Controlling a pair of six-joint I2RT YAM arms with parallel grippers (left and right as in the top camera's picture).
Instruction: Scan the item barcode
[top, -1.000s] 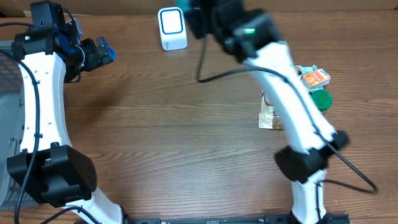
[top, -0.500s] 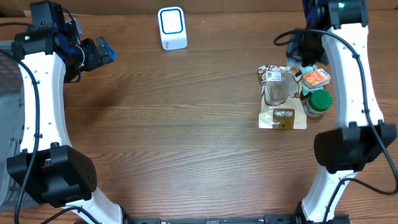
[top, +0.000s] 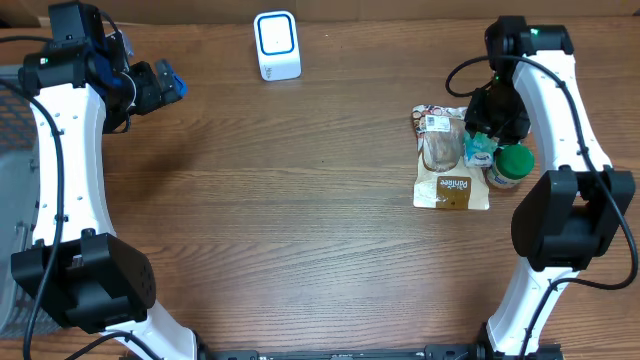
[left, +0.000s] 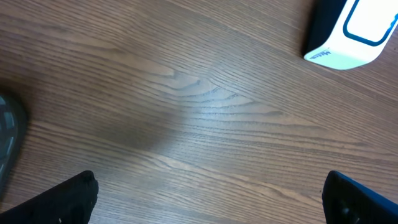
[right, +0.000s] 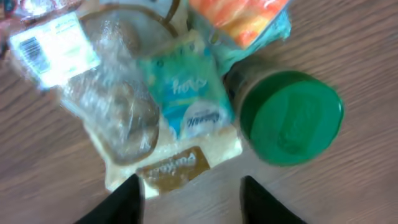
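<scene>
The right gripper has returned from the scanner to the pile, fingers now parted above the teal packet, scan judged complete; left gripper fingers wide, empty.

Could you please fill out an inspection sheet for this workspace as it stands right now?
Surface: wooden table, no spills seen.
Job's things: white scanner at the far edge. Item pile on the right, pieces touching: brown pouch with clear window and barcode label face up, teal packet, orange packet, green-lidded jar.
Clutter: nothing seen.
Grippers: left pincer wide open, empty, over bare wood. Right pincer open, empty, above the pile.
Cables: black cable loops beside the right pincer.
Surroundings: grey basket at the left edge.
</scene>
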